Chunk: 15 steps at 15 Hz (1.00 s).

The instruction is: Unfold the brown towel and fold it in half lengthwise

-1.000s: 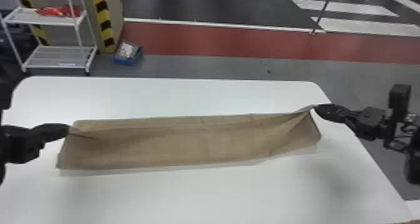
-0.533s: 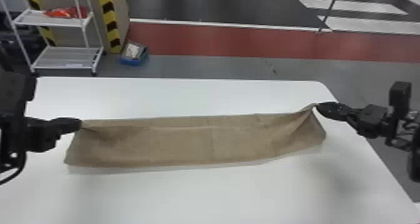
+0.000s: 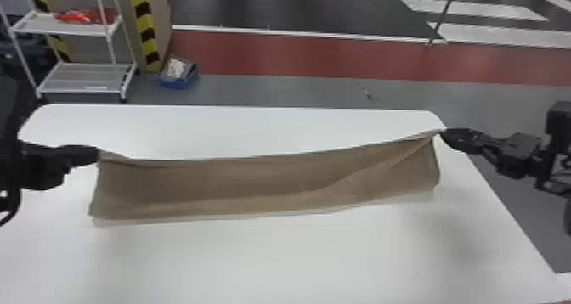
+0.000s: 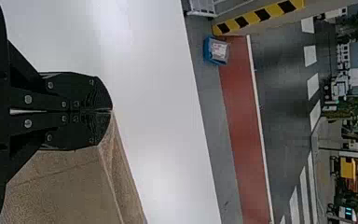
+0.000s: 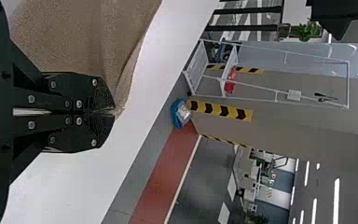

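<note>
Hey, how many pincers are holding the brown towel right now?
2. The left pincer is shut on the brown towel at its far left corner, and the right pincer is shut on its far right corner.

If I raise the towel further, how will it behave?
The brown towel looks floppy: it droops in soft creases between the two tools. It seems thin, so probably light for its size. Its loose lower edge may swing or fold under.

Head view, seemingly high above table (image 3: pixel 272 260)
</note>
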Each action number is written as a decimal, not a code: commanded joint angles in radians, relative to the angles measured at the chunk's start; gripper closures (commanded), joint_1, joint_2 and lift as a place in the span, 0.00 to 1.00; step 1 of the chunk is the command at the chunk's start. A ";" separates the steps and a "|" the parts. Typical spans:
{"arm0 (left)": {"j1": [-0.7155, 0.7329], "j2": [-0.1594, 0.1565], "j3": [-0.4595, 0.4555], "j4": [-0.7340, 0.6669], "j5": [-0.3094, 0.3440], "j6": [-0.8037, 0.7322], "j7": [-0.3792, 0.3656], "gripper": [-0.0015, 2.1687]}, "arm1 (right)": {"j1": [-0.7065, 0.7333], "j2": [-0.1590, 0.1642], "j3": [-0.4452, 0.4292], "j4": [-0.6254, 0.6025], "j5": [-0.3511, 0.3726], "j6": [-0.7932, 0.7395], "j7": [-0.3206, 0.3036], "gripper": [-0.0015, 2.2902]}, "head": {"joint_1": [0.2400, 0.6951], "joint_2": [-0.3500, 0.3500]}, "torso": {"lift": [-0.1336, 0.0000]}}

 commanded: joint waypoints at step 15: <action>-0.097 -0.013 -0.152 0.241 -0.066 -0.164 0.207 0.00 | -0.058 0.048 0.144 0.098 0.076 -0.078 -0.170 0.00 | 1.00 0.36 | 0.07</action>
